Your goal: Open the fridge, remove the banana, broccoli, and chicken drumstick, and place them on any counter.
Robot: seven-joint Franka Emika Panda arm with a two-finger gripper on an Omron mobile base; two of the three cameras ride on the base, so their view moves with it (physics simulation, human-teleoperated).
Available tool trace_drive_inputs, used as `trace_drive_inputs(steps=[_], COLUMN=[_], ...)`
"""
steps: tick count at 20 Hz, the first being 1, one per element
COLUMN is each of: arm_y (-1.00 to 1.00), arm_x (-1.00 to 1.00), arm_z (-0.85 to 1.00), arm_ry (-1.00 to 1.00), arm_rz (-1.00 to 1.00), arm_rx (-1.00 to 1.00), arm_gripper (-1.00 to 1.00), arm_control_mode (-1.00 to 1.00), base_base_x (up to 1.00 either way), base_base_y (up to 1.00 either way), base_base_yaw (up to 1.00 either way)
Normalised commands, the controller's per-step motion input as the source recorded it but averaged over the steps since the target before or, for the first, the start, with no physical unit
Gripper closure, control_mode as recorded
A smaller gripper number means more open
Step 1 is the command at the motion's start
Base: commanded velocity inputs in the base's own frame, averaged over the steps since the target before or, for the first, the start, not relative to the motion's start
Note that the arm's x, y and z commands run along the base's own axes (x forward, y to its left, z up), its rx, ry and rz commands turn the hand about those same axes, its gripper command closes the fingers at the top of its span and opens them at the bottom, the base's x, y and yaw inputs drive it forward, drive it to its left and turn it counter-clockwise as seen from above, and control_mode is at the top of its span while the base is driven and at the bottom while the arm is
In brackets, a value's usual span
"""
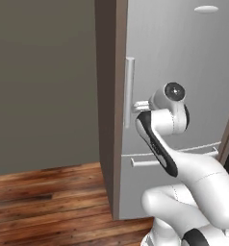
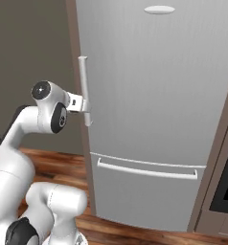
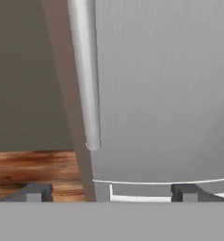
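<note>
A: What's nearest the camera?

B: The gripper (image 3: 109, 192). In the hand view its two dark fingertips (image 3: 35, 192) rise at the bottom edge, spread as wide as they go, with nothing between them.

A: And just beyond?

B: The handle (image 3: 85, 75), a vertical bar running from the top of that frame down to the centre-left. It sits between the tips in line, but they don't look closed round it. In the left base view the gripper (image 1: 137, 106) is at mid-frame, right beside the lower part of the bar (image 1: 129, 91); whether it touches, I can't tell.

A: Then the fridge itself?

B: The fridge (image 2: 154, 95) fills the centre and right of the right base view, door flush shut. The drawer handle (image 2: 147, 171) runs horizontally across the lower centre. A brown panel (image 1: 109, 105) edges its left side.

A: So how far along?

B: Barely begun, I'd judge. The door isn't open. The banana, broccoli and drumstick are presumably inside; all three remain to be taken out and carried to a counter.
</note>
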Motion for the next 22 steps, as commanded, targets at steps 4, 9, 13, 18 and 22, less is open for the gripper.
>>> trace_drive_inputs(steps=[4,9,13,18,22], arm_y=[0.33,0.17,0.00,0.00,0.00], arm_x=[0.25,0.30,0.36,0.49,0.66], arm_z=[0.00,0.00,-0.01,-0.05,-0.12], arm_ry=[0.00,0.00,-0.01,-0.04,-0.05], arm_rz=[0.00,-0.04,-0.08,-0.06,-0.01], arm_rx=[0.00,0.00,0.00,0.00,0.00], arm_gripper=[-1.00,-1.00,-1.00,-1.00,-1.00], arm_control_mode=[-1.00,-1.00,-1.00,-1.00,-1.00], base_base_x=[0.00,0.00,0.00,0.00,0.00], base_base_y=[0.00,0.00,0.00,0.00,0.00], base_base_yaw=[0.00,0.00,0.00,0.00,0.00])
